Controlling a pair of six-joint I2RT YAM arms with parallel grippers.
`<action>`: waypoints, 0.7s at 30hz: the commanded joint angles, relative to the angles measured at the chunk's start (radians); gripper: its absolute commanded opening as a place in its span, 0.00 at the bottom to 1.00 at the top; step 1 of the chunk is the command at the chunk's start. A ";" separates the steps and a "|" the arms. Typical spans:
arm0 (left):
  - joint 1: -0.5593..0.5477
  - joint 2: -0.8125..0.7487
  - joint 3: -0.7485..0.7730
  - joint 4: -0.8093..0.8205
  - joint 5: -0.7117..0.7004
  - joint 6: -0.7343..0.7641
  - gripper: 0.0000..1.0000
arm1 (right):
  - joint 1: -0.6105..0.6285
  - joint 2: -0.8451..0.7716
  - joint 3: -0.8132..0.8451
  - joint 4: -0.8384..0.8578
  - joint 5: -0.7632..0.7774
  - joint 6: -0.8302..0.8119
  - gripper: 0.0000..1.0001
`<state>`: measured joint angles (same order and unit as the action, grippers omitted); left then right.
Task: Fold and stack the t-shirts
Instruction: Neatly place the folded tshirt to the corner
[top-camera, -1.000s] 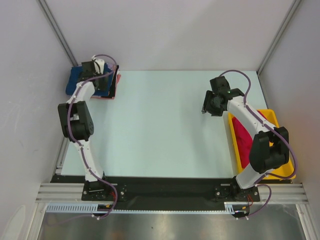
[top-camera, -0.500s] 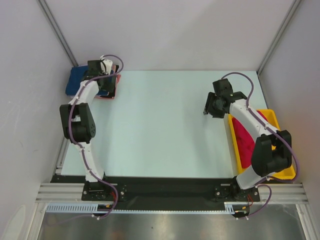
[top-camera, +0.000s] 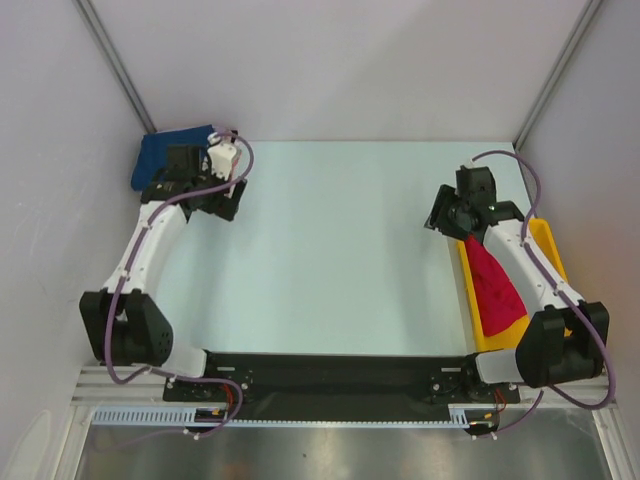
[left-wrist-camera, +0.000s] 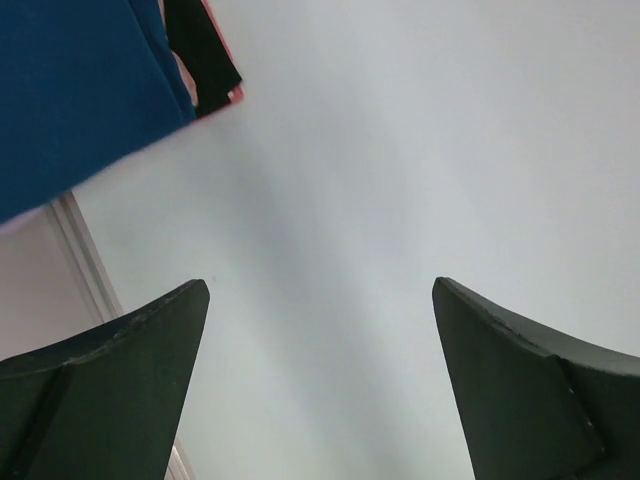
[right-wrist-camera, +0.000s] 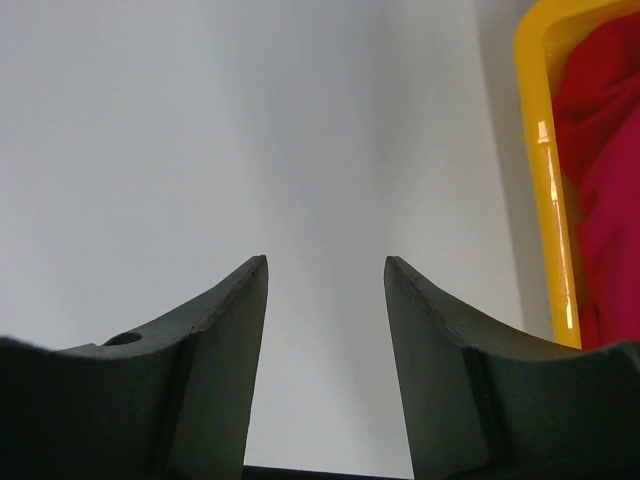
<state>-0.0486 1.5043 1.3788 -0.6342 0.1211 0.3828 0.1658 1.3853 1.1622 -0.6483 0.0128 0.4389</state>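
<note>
Surveying the top external view: the left gripper (top-camera: 225, 200) hangs just beside the folded navy t-shirt (top-camera: 165, 150) at the far-left corner of the table (top-camera: 330, 250), evidently the stacking spot. The right gripper (top-camera: 440, 215) hovers at the far end of the yellow plastic tray (top-camera: 545, 235), where a crumpled crimson t-shirt (top-camera: 495, 285) lies, judged next for folding.

Left wrist view: the left gripper (left-wrist-camera: 320, 290) has its jaws spread wide with nothing between them, bare matte table below. The navy t-shirt (left-wrist-camera: 70, 90), smooth flat cloth, lies over a black t-shirt (left-wrist-camera: 205, 50) and the thin edge of a pink t-shirt (left-wrist-camera: 236, 95), squared as a pile.

Right wrist view: the right gripper (right-wrist-camera: 326, 265) has its jaws partly apart, holding nothing. The tray's glossy rounded rim (right-wrist-camera: 545, 180) stands at right; the crimson t-shirt (right-wrist-camera: 600, 150) inside lies in loose, soft folds.
</note>
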 joint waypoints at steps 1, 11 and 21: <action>0.007 -0.079 -0.124 -0.108 0.037 0.013 1.00 | -0.009 -0.074 -0.056 0.059 -0.043 -0.017 0.56; 0.007 -0.329 -0.495 -0.027 0.055 0.033 1.00 | -0.012 -0.196 -0.228 0.148 -0.142 -0.054 0.58; 0.007 -0.561 -0.668 0.040 0.003 0.014 1.00 | -0.014 -0.321 -0.392 0.226 -0.159 -0.054 0.60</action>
<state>-0.0452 0.9794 0.7429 -0.6468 0.1413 0.3939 0.1551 1.0962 0.7929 -0.4908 -0.1226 0.3946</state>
